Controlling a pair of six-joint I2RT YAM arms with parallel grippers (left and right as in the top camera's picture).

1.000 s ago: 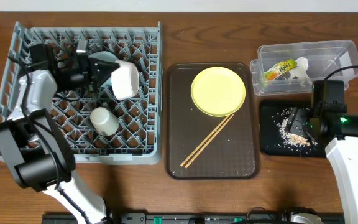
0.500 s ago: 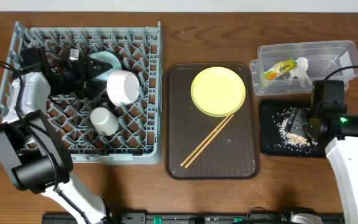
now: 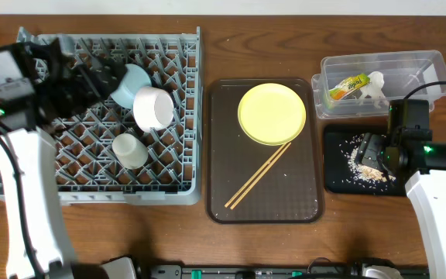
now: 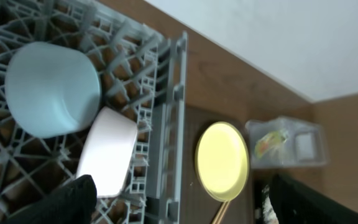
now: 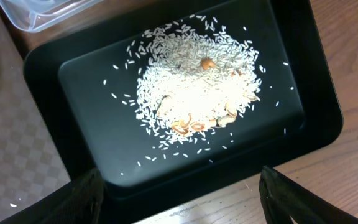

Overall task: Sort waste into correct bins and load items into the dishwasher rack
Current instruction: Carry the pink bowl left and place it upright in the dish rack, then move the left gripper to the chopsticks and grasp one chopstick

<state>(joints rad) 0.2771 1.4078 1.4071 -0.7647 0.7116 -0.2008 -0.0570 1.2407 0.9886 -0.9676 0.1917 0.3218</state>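
Crockery racked, waste binned

Left gripper (image 4: 180,186) above the far-left part of the dishwasher rack (image 3: 130,193). Hangs with jaws spread wide, clasps nothing. Inside the rack: light blue bowl (image 3: 128,81) tipped on its side towards the back, white bowl (image 3: 153,108) right against it and also tilted, small white cup (image 3: 130,150) nearer the front, apart from both bowls.

Just right of the rack, on the brown serving tray (image 3: 223,155): round yellow plate (image 3: 272,114) lying flat at the far end, pair of wooden chopsticks (image 3: 258,175) set diagonally, upper tips reaching the plate's near rim, lower tips towards the tray's front left.

At the far right, clear tub (image 3: 432,66) with the yellow-green wrapper (image 3: 348,85) and the crumpled white scrap (image 3: 375,82) side by side in its left half. Just in front of the tub, black tray (image 5: 92,112) with a heap of rice-like leftovers (image 5: 197,87) near its middle, stray grains scattered around. Right gripper (image 5: 180,177) over the black tray. Hovers with jaws far apart, closes on nothing.
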